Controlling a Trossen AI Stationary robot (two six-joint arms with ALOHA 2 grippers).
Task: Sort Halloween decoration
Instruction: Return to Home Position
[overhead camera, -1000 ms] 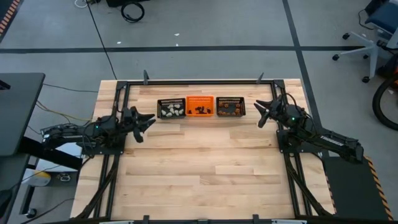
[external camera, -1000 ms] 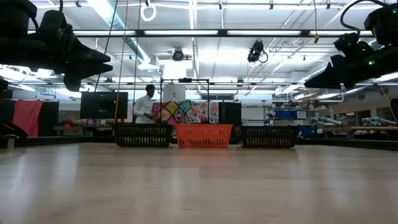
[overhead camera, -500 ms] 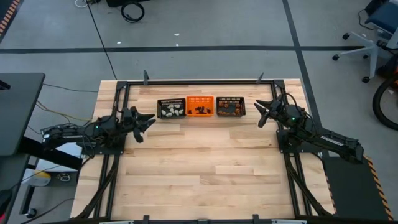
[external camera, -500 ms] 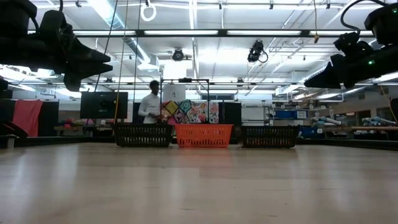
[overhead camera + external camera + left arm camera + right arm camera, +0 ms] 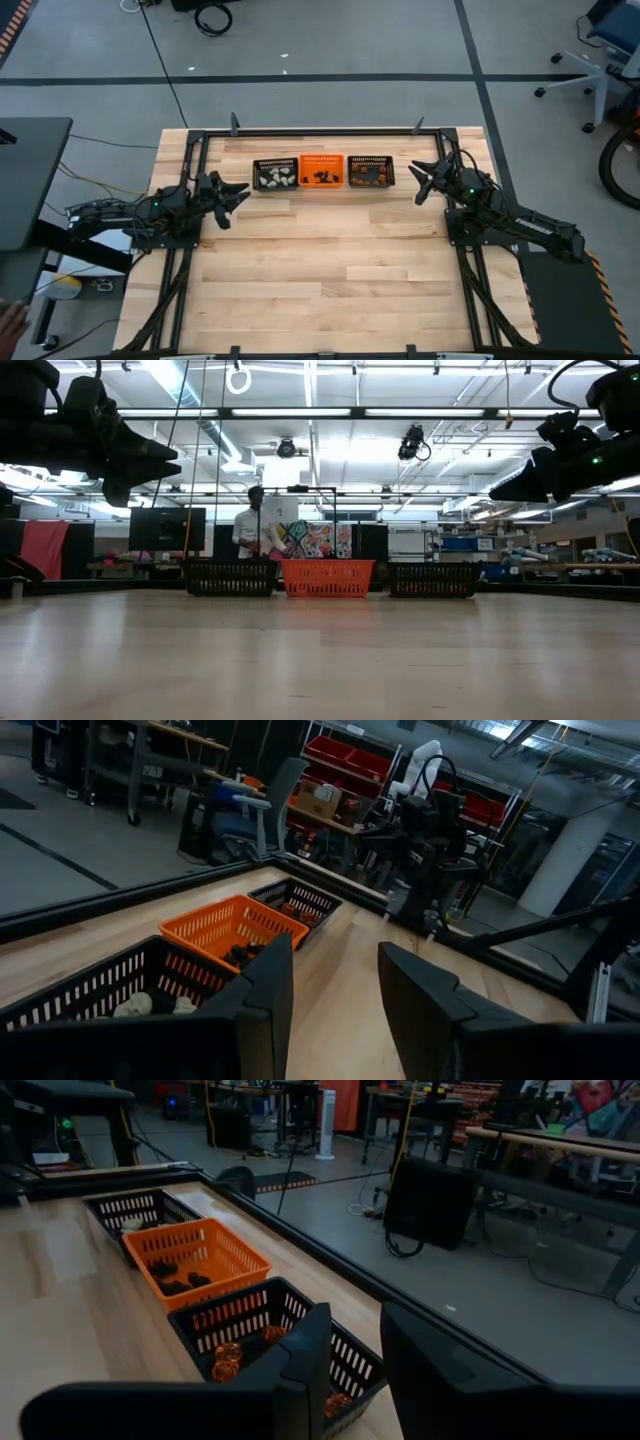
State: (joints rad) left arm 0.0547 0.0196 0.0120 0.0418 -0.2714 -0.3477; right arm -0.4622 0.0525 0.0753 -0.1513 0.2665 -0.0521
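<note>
Three small mesh baskets stand in a row near the table's far edge. The left black basket (image 5: 275, 176) holds pale whitish trinkets (image 5: 150, 1008). The orange basket (image 5: 322, 171) holds black trinkets (image 5: 175, 1280). The right black basket (image 5: 371, 173) holds orange trinkets (image 5: 228, 1355). My left gripper (image 5: 238, 193) hovers open above the table, to the left of the row (image 5: 335, 990). My right gripper (image 5: 420, 180) hovers open to the right of the row (image 5: 355, 1345). Both are empty and well above the tabletop in the low view.
A black metal frame (image 5: 320, 131) runs along the table's far edge and down both sides by the arm bases. Bare wood tabletop (image 5: 330, 270) stretches from the baskets to the near edge. A person (image 5: 250, 525) stands in the room far behind the baskets.
Both arms and the baskets have kept still. The person in the room behind the table has walked a short way to the right in the low view.
</note>
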